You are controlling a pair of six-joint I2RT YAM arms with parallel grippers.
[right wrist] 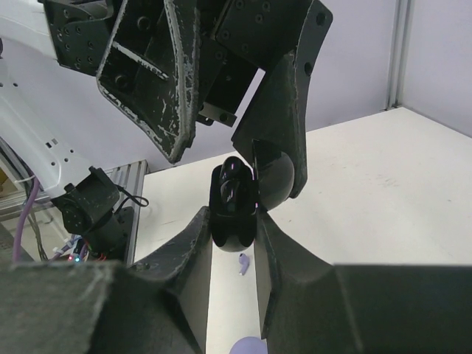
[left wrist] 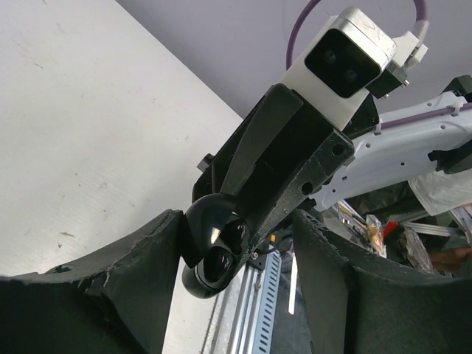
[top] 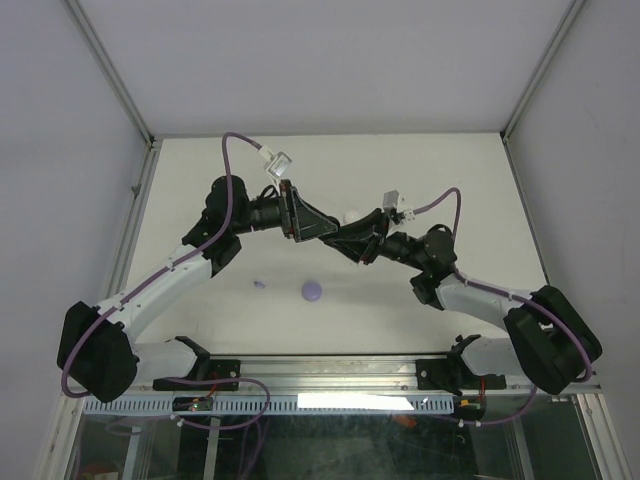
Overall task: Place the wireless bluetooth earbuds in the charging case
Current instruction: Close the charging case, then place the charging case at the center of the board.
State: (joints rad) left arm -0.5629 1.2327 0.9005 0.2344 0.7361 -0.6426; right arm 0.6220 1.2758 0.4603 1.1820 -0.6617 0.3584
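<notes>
My right gripper [right wrist: 234,230] is shut on a black charging case [right wrist: 234,210], held in the air with its lid [right wrist: 274,177] swung open. Glossy black earbuds [right wrist: 230,181] appear to sit in its wells. My left gripper [left wrist: 236,284] is open. The case [left wrist: 214,251] sits beside its left finger [left wrist: 125,284], and one left finger [right wrist: 284,110] rests against the lid. Both grippers meet above the table's middle [top: 342,238]. A lavender earbud [top: 259,285] lies loose on the table and also shows in the right wrist view [right wrist: 243,263].
A round lavender case [top: 312,291] lies on the table right of the loose bud and shows under my right gripper [right wrist: 247,346]. A small white piece [top: 349,214] sits behind the grippers. The metal rail [top: 330,372] runs along the near edge.
</notes>
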